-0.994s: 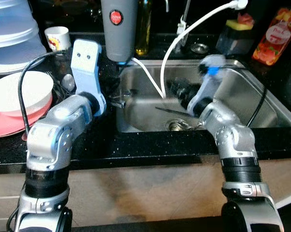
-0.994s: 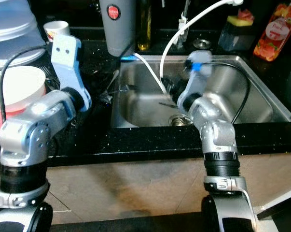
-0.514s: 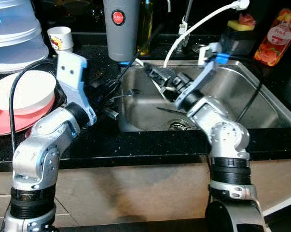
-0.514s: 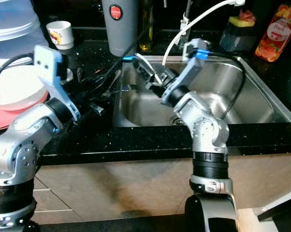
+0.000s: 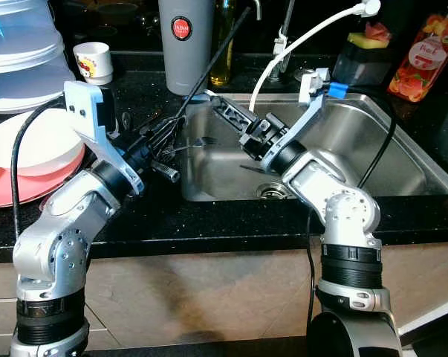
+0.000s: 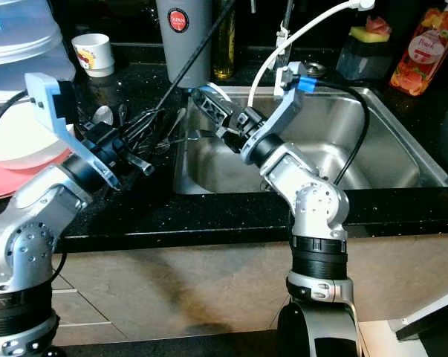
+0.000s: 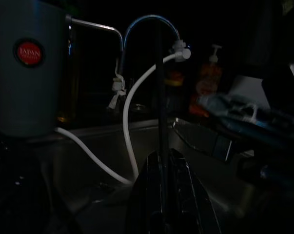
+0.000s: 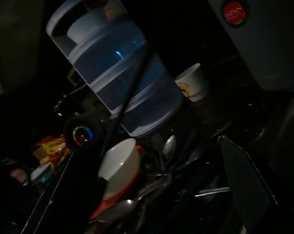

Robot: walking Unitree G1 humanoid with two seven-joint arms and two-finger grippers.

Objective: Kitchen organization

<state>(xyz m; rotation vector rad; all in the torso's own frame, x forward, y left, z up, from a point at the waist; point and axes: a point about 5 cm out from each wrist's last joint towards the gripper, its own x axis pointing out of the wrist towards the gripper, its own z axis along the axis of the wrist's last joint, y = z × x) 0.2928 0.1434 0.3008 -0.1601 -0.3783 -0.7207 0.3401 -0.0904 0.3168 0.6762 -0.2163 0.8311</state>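
Observation:
My left gripper (image 5: 159, 149) is over the black counter beside the sink. It is shut on a long thin black utensil handle (image 5: 209, 67) that slants up to the right past the grey flask. In the left wrist view the handle (image 7: 160, 97) runs straight up from between the closed fingers (image 7: 173, 195). A pile of metal cutlery (image 5: 168, 130) lies under it on the counter. My right gripper (image 5: 222, 110) is open above the sink's left rim, aimed at the cutlery. Its fingers (image 8: 244, 185) are spread wide with nothing between them.
The steel sink (image 5: 380, 160) has a white hose (image 5: 283, 52) hanging into it. A grey flask (image 5: 185, 44), oil bottle (image 5: 224, 41) and white cup (image 5: 92, 59) stand behind. Stacked clear containers (image 5: 23, 59) and a white bowl on a red plate (image 5: 30, 149) are left. An orange bottle (image 5: 426, 56) stands at the right.
My right gripper rose out of the sink basin and swung left to the sink's rim. My left arm rose a little and turned, and the black handle now sticks up from its fingers.

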